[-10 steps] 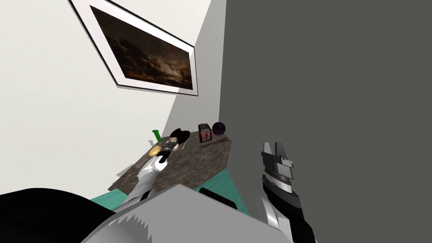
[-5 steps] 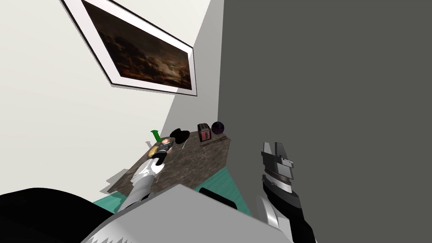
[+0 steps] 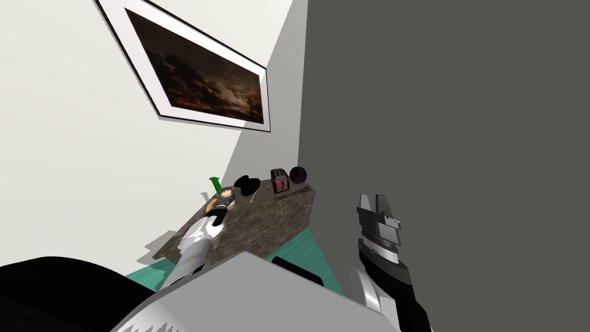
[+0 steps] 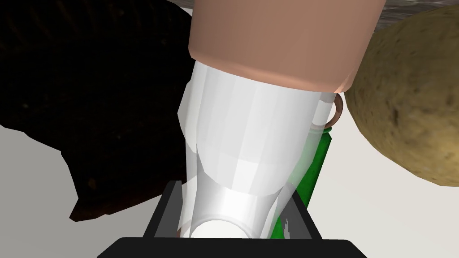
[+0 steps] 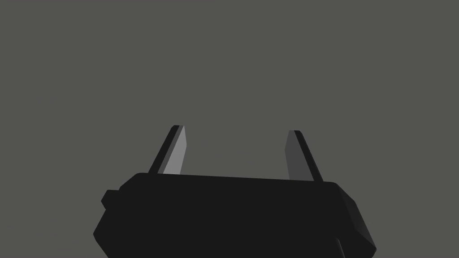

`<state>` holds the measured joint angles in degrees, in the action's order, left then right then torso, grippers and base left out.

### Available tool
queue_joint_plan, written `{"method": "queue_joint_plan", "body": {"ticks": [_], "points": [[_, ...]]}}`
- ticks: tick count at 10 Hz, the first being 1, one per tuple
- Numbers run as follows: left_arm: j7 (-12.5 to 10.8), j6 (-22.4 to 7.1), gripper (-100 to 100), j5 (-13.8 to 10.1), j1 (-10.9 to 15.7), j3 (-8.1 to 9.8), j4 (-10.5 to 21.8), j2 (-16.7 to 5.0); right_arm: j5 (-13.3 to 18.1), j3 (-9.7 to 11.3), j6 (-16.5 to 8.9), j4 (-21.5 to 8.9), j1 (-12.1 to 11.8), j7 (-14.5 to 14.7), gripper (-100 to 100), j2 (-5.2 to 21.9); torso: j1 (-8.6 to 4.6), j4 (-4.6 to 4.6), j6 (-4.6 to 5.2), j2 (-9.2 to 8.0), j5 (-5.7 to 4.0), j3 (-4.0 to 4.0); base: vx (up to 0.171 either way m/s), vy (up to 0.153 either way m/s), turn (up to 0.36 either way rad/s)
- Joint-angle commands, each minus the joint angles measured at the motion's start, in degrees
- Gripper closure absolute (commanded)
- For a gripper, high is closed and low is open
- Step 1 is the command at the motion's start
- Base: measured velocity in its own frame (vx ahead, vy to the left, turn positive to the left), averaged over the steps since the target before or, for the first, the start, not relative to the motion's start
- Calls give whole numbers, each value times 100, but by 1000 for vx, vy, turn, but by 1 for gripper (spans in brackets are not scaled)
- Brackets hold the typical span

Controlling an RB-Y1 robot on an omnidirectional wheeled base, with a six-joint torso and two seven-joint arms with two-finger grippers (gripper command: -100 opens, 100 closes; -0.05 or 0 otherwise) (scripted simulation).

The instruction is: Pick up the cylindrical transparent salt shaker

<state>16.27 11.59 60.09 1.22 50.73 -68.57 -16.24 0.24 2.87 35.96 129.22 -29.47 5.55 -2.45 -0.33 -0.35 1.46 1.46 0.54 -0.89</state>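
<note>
The left pincer [image 4: 233, 204] is clamping the salt shaker [image 4: 251, 134] by its clear body, over the table [image 3: 271, 219], just beside a green bottle [image 4: 316, 165] and a tan lump [image 4: 403, 98]. Lifting straight and slowly seems best, avoiding both neighbours; the right pincer [image 5: 235, 150] is hanging open, empty

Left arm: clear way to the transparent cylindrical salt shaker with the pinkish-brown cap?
Probably yes. The transparent cylindrical salt shaker sits between the fingers of the left hand, which press its sides. The green bottle and tan rounded lump lie beyond it, not in between.
</note>
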Motion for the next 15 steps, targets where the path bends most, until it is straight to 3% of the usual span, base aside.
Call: {"method": "queue_joint_plan", "body": {"ticks": [1,2,3,4,5,6,7,8,10,11,12,13,14,15], "points": [[0,0,100,0,0,0,0,0,0,0,0,0,0,0,0,0,0,0,0,0,0,0,0,0,0],[-1,1,100,-1,0,0,0,1,0,0,0,0,0,0,0,0,0,0,0,0,-1,0,0,0,0],[-2,1,0,-1,1,-1,1,2,0,0,0,0,0,0,0,0,-1,-1,-1,1,-1,-1,0,0,0],[218,288,100,-288,126,-287,287,-285,0,0,0,0,0,0,0,0,-1,-1,-1,1,-2,-1,105,-41,341],[218,327,100,-441,126,-481,453,-307,0,-1,0,0,-3,0,0,0,-16,-2,-9,28,-11,-13,142,-60,234],[218,327,100,-553,126,-481,454,-307,0,0,0,0,-2,0,0,0,-27,-8,17,50,-2,-27,73,-42,-42],[443,584,100,-744,231,-705,744,-572,0,0,0,0,-1,0,0,0,-23,-5,21,40,-3,-22,105,-62,275],[443,647,100,-904,231,-914,865,-613,0,0,1,0,-3,0,0,0,-29,-2,3,41,-10,-20,110,-72,232],[443,647,100,-1152,231,-974,903,-613,0,0,0,0,0,0,0,0,-18,1,23,26,-4,-12,22,-12,-18],[668,907,100,-1370,337,-1263,1149,-905,0,0,0,0,0,0,0,0,-4,6,28,15,-1,-5,67,-25,364],[668,967,100,-1538,337,-1397,1351,-920,0,-1,0,0,-2,0,0,0,-9,5,8,28,-8,-10,103,-46,222],[668,967,100,-1710,337,-1467,1351,-920,0,0,0,0,-1,0,0,0,-18,0,26,40,-2,-19,56,-34,-24],[894,1222,100,-1880,442,-1672,1580,-1178,0,0,0,0,0,0,0,0,-15,-2,45,44,7,-22,108,-63,229],[894,1287,100,-2050,442,-1861,1765,-1226,0,0,0,0,-2,0,0,0,-22,-3,33,62,1,-31,106,-76,229]]}}
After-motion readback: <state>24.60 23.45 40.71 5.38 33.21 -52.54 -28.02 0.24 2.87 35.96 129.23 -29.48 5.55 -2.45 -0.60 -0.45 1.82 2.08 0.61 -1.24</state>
